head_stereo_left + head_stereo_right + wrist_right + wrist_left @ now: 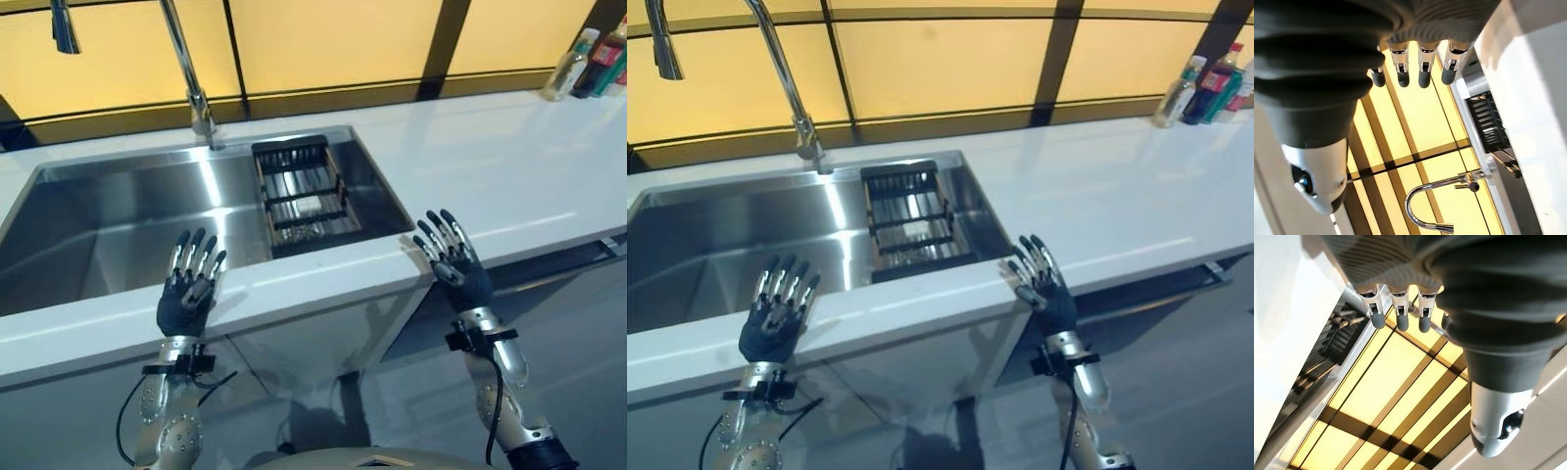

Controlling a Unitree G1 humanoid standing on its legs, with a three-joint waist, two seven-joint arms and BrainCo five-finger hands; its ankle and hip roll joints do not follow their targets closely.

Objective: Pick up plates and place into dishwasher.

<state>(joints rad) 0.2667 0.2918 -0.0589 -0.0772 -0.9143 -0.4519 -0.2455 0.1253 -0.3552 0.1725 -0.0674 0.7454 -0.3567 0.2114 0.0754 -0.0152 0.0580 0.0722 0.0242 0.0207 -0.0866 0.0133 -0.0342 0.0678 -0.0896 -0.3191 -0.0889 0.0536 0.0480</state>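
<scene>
Both hands are raised at the near edge of the white desk [509,176]: our left hand [186,294] in front of the steel sink [108,245], our right hand [456,264] to the right of it, fingers straight and spread, holding nothing. We see no plate on the desk or in the sink basin. A dark slatted rack [304,196] sits inside the sink at its right end, right of the faucet [191,88]; something pale shows among its slats, too unclear to call. Bottles [593,61] stand at the desk's far right corner. We judge plates will be rigid, breakable and slick if wet; take each by the rim, thumb opposing fingers.
</scene>
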